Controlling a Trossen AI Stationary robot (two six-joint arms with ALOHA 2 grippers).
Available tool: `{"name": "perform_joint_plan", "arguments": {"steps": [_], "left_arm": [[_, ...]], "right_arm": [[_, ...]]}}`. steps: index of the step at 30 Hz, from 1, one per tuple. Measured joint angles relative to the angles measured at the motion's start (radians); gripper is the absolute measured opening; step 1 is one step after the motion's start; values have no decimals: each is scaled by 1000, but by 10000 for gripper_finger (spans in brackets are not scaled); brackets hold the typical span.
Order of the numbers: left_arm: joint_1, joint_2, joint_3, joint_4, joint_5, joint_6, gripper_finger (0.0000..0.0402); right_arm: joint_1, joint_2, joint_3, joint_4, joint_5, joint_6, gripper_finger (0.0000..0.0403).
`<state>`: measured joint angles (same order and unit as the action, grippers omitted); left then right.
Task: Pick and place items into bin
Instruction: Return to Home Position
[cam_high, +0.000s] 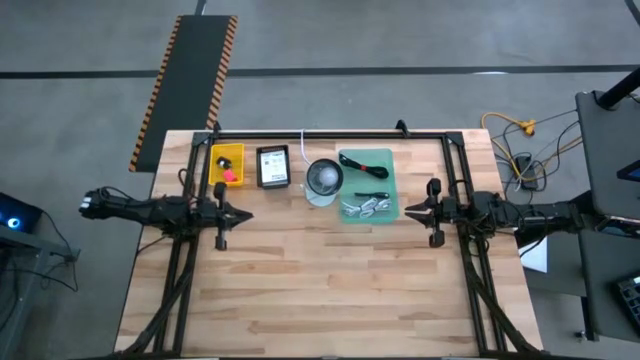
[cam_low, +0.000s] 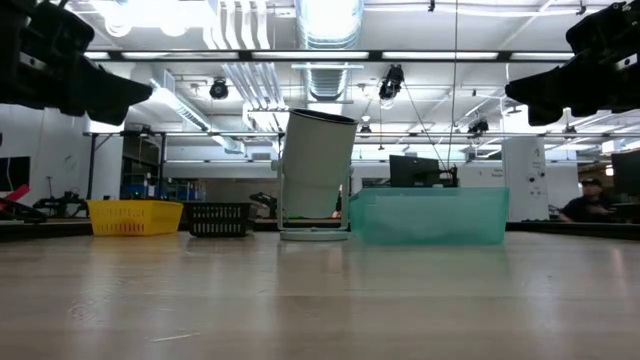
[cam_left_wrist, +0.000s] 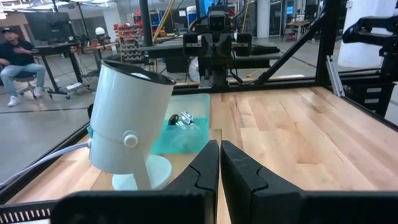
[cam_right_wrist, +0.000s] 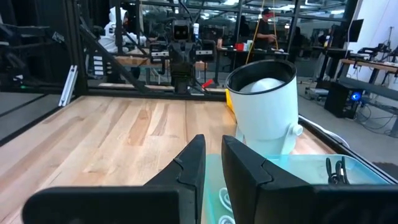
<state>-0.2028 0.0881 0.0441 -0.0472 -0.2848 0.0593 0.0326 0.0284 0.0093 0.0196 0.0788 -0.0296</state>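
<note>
A green tray (cam_high: 380, 160) at the far middle holds bundled white cables (cam_high: 365, 207) and small black tools with a black cable (cam_high: 362, 166). The red knob (cam_high: 229, 175) lies in a yellow bin (cam_high: 226, 152). A flat white item lies in a black basket (cam_high: 273, 166). My left gripper (cam_high: 243, 213) hovers shut at the table's left, pointing level toward the right. My right gripper (cam_high: 408, 211) hovers at the right, near the green tray's near corner. It points level toward the left. Its fingers (cam_right_wrist: 213, 149) stand shut to a narrow slit with nothing between them.
A white tilted cylinder on a round foot (cam_high: 324, 180) stands between the black basket and the green tray, with a white cord running to the far edge. A black frame (cam_high: 330, 134) runs along the far edge and both sides. Bare wood fills the table's near half.
</note>
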Motion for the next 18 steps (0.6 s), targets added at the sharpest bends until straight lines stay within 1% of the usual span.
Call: {"name": "perform_joint_plan", "arguments": {"steps": [18], "left_arm": [[0, 74, -5, 33, -1, 0, 0]], "right_arm": [[0, 0, 0, 0, 0, 0, 43]]}}
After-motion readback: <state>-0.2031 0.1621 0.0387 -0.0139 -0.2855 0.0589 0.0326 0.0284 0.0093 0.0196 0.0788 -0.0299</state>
